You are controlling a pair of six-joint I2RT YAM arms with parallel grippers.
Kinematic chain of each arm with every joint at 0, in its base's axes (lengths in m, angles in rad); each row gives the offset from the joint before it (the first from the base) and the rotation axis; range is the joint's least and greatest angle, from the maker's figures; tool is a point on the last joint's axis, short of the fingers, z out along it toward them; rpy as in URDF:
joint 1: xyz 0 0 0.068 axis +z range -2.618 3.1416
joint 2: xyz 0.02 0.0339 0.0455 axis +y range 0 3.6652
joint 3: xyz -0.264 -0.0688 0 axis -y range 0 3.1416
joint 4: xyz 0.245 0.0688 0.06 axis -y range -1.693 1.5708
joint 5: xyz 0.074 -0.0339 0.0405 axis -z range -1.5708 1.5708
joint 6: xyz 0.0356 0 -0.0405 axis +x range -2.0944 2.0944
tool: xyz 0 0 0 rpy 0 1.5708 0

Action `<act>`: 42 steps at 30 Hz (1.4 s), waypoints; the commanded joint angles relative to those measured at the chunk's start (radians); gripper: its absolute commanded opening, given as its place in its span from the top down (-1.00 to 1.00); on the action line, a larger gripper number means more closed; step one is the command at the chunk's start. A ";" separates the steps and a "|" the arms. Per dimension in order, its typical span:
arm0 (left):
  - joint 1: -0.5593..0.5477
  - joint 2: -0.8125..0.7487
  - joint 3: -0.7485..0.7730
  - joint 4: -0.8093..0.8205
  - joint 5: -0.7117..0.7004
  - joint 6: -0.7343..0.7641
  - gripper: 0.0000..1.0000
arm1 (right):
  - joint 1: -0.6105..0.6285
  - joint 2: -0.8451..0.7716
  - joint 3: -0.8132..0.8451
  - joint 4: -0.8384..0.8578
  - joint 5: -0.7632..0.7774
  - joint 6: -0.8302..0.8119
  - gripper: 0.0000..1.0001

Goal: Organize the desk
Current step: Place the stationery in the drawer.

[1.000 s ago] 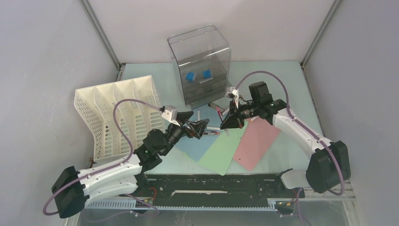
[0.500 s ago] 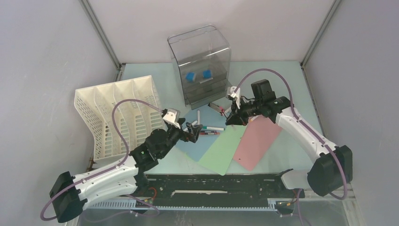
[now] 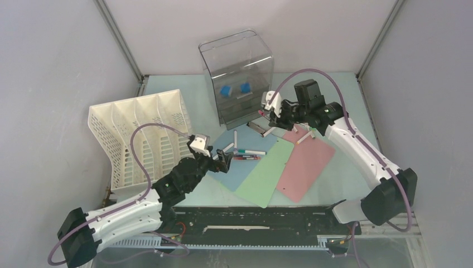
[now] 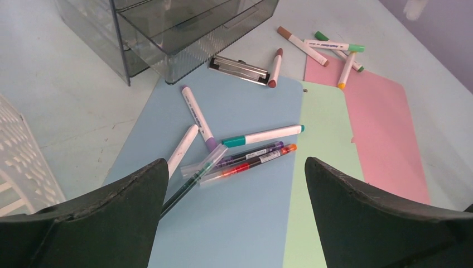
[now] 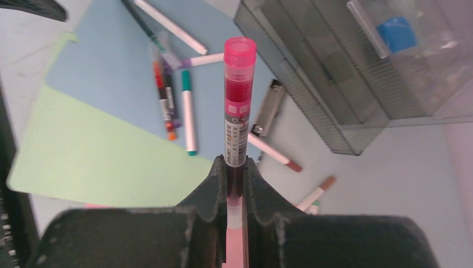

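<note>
The desk (image 3: 178,89) is a pale mint tabletop. Blue (image 3: 237,170), green (image 3: 265,176) and pink (image 3: 304,162) sheets lie fanned at its middle. Several pens and markers (image 3: 245,152) lie on the blue sheet. My left gripper (image 3: 223,157) hangs open just over them, with pens on the blue sheet in view between its fingers (image 4: 235,167). Ahead of its left finger lie a teal marker (image 4: 262,135) and clear gel pens (image 4: 245,159). My right gripper (image 3: 269,115) is raised by the drawer box, shut (image 5: 236,163) on a pink pen (image 5: 238,100) that points forward.
A clear drawer box (image 3: 237,75) stands at the back centre, and a white slotted file rack (image 3: 139,134) at the left. A metal clip (image 4: 237,68) and a brown-capped marker (image 4: 275,67) lie before the box. More markers (image 4: 334,50) lie near the pink sheet's far end.
My right gripper has lifted away from the sheets towards the drawer box, carrying the pink pen. My left gripper has drawn back slightly to the left, still open.
</note>
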 commanded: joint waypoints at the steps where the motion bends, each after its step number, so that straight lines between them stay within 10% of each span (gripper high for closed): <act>1: 0.010 -0.027 -0.008 0.008 -0.036 -0.014 -1.00 | 0.052 0.075 0.084 0.036 0.160 -0.096 0.92; 22: 0.027 -0.075 -0.081 0.022 -0.060 -0.052 -1.00 | 0.197 0.557 0.482 0.060 0.642 -0.225 0.99; 42: 0.040 -0.072 -0.082 0.019 -0.052 -0.050 -1.00 | 0.205 0.672 0.480 0.232 0.761 -0.290 0.46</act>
